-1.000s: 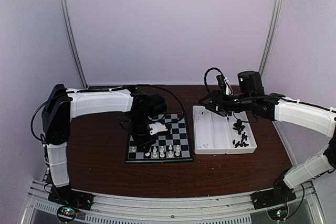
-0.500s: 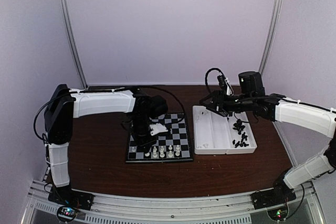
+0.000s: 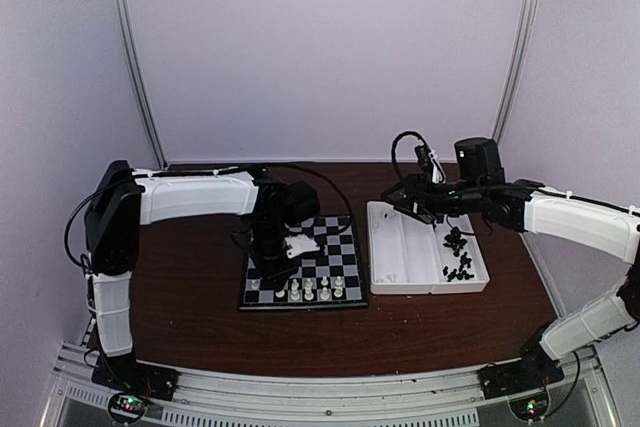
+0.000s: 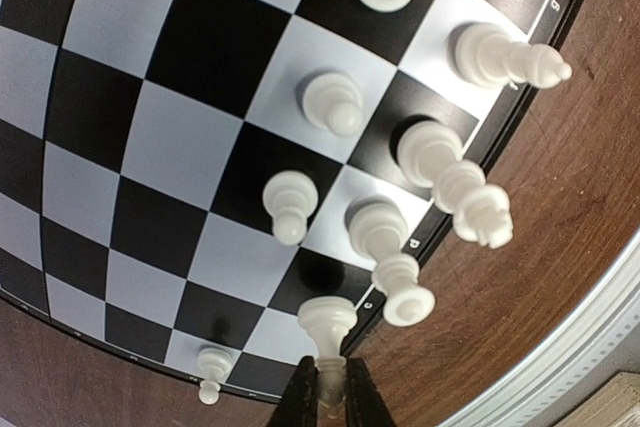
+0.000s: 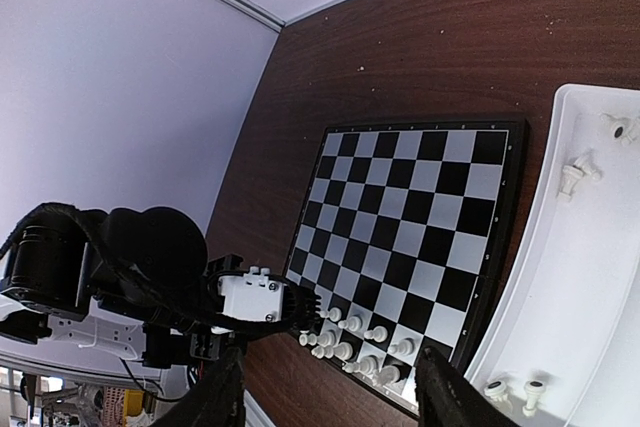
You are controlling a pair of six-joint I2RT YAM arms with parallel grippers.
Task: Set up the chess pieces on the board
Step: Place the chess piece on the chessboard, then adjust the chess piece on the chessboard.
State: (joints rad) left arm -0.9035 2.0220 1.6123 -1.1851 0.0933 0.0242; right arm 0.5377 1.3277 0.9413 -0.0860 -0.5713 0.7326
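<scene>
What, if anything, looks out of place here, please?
Nothing serious: the white pieces on the board stand upright. A few loose pieces lie tipped over in the tray, apparently waiting to be placed.

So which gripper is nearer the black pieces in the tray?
Right. The right gripper hangs open above the far end of the tray, close to the black pieces. The left gripper is over the board, shut on a white piece.
</scene>
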